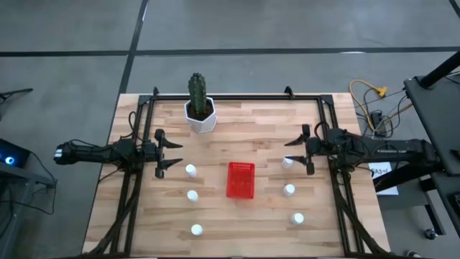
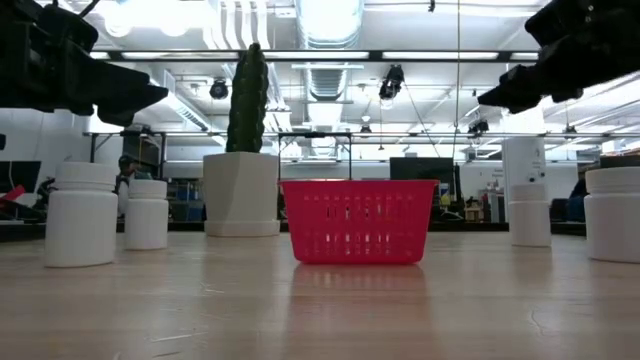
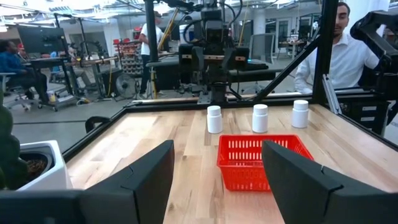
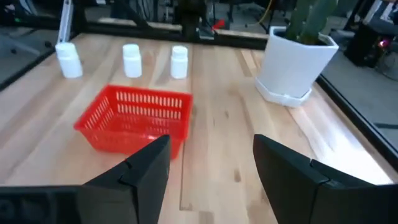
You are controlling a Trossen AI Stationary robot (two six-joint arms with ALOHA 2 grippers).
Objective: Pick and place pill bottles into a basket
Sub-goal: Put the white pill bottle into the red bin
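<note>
While both arms hover above the butcher-block wooden table [image 1: 251, 122], the left gripper [image 1: 167, 153], fingers spread, sits near three small white capped pill bottles [image 1: 190, 170] along the left side. Bare wood surrounds the empty red mesh plastic basket [image 1: 241, 180] at centre. Three more bottles [image 1: 289, 190] stand right, near the right gripper [image 1: 298, 150], fingers likewise apart.

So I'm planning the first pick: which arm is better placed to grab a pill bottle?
Likely the right. The right gripper, open, hangs almost over the nearest bottle beside the basket. The left gripper, also open, sits a little farther from its closest bottle.
</note>
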